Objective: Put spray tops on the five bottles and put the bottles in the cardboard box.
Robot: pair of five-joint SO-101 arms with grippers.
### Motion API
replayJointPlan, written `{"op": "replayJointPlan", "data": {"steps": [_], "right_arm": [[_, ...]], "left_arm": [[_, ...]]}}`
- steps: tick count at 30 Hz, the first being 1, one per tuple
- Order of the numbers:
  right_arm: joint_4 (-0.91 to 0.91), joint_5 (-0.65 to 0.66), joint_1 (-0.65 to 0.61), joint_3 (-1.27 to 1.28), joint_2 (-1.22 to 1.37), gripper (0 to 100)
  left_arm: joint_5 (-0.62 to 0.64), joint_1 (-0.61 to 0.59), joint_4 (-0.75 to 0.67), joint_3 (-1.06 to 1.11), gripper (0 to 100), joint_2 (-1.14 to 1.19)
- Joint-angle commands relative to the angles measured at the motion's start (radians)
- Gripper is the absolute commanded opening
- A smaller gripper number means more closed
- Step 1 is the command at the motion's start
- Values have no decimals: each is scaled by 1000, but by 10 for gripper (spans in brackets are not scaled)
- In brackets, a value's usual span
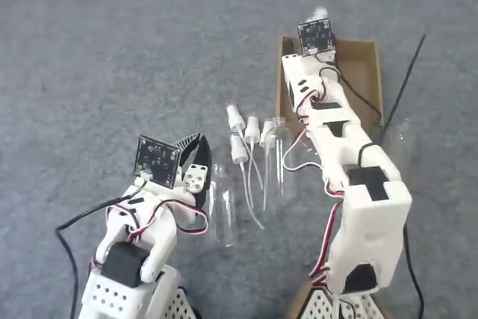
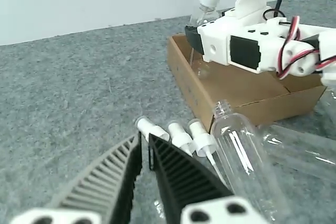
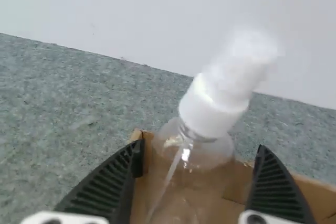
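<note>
My right gripper hangs over the far end of the cardboard box, open. A clear bottle with a white spray top stands tilted between its fingers, with a gap on each side. My left gripper is shut and empty, low over the carpet near several loose spray tops. A topless bottle lies just beyond it, and another bottle lies beside the left gripper. More clear bottles lie between the arms.
The box is shallow with low walls. A clear bottle lies outside its right wall, by a black cable. Open grey carpet stretches to the left and far side.
</note>
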Motion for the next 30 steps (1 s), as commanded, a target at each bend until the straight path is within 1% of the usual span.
{"op": "replayJointPlan", "data": {"steps": [1,6,12,20,25,30], "right_arm": [[7,12,-15,-78,-24,262],[7,17,-15,-78,-28,262],[25,14,-8,-83,-110,261],[234,12,-5,-226,-213,261],[430,12,-7,-310,-303,261],[648,12,-12,-316,-449,260]], "left_arm": [[-5,2,-28,-5,13,-20],[-5,2,-28,-5,13,-20],[-5,2,-28,-5,13,-20],[-5,-2,-28,-5,13,-20],[-5,-3,-28,-5,13,-20],[-5,-3,-29,-10,13,-20]]}}
